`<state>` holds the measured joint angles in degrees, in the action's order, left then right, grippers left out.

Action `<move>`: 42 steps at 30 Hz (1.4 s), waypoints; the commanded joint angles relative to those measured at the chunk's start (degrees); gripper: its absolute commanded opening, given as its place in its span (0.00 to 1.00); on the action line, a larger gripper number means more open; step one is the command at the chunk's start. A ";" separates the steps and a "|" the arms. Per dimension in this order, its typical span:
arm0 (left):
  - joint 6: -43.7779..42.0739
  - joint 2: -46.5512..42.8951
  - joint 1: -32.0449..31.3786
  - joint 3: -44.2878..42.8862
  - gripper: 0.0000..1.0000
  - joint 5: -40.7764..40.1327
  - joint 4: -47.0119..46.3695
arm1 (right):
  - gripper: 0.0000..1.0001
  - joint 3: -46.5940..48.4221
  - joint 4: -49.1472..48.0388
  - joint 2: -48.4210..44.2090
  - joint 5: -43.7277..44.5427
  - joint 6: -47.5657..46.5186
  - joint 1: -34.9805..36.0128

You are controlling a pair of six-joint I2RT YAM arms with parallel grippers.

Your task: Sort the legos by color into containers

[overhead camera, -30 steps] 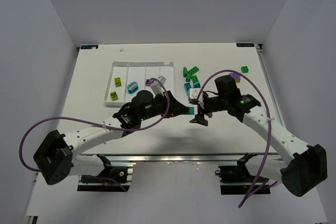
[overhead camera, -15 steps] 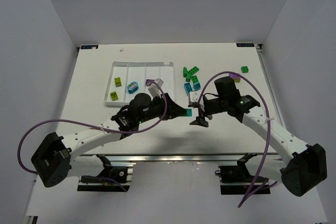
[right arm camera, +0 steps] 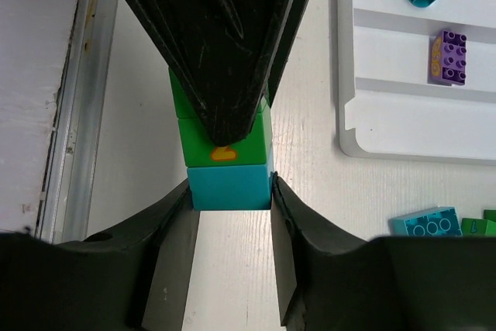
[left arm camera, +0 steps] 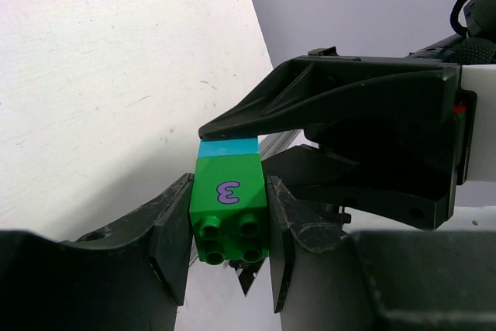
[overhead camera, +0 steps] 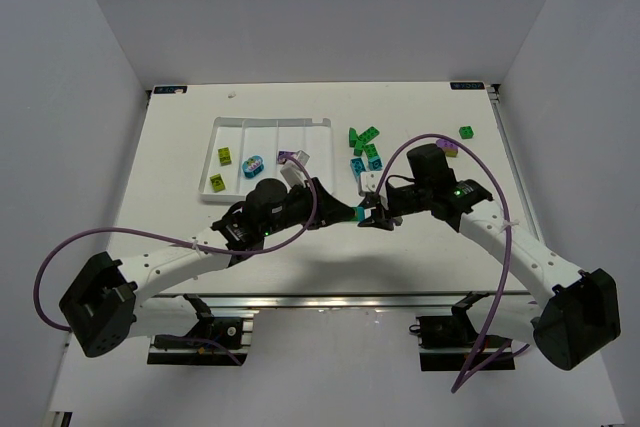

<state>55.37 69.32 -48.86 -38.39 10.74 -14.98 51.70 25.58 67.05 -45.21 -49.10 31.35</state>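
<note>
Joined bricks: A green brick [left arm camera: 229,207] and a blue brick [right arm camera: 230,186] are stuck together, end to end.
Where they are: The pair is held just off the near right corner of the white tray [overhead camera: 270,123], between the two grippers.
Left gripper [left arm camera: 229,218]: It is closed on the green brick, with one finger pressed on each side.
Right gripper [right arm camera: 230,191]: It is closed on the blue brick, which is pinched on both sides.
Marks: A purple squiggle is seen on one face of the green brick and an orange mark on another. Four round bumps are seen on its end.
Tray: It is split into four long slots by raised lines.
Slot at the tray's left edge: Two yellow-green bricks [overhead camera: 226,156] are laid in it, one nearer than the other.
Second slot: One blue piece [overhead camera: 254,162] is laid in it.
Third slot: A purple brick [overhead camera: 286,156] is laid in it.
Fourth slot: It is partly hidden by the left arm, so what is inside cannot be told.
Right of the tray: Loose green bricks [overhead camera: 365,135] and loose blue bricks [overhead camera: 372,157] are bunched close together on the table [overhead camera: 180,147].
Far right of the tray: A lone green brick [overhead camera: 466,131] is seen. Near it a loose purple brick [overhead camera: 451,148] is partly hidden by the right arm.
</note>
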 commanded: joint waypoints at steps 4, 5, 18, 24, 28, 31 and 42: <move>-0.71 -0.33 -0.09 -0.72 0.38 -1.07 -0.22 | 0.17 2.17 0.43 -0.69 -1.11 -0.38 0.11; -0.88 0.02 -0.09 -1.07 0.43 -1.25 0.04 | 0.16 2.26 0.52 -0.60 -0.93 -0.47 0.11; -1.85 3.37 -0.01 -3.45 0.59 1.03 0.83 | 0.14 3.58 0.17 0.89 0.65 0.23 0.29; -1.94 3.37 -0.01 -3.18 0.09 1.03 0.75 | 0.10 3.06 0.34 0.72 1.18 -0.55 0.20; -1.85 2.32 -0.01 -2.48 0.00 0.77 0.31 | 0.07 2.00 0.08 0.28 1.62 -1.00 0.20; -1.94 0.21 1.13 -1.43 0.00 0.68 0.83 | 0.05 0.69 -0.27 -0.34 2.23 -1.00 -0.24; -4.31 -9.11 9.57 0.16 0.00 2.00 9.52 | 0.04 -0.38 -0.62 0.71 2.67 -1.35 -2.17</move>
<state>52.84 62.41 -40.36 -38.50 11.88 -9.10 50.94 25.58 67.77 -42.33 -50.02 29.23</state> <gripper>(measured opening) 0.473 0.430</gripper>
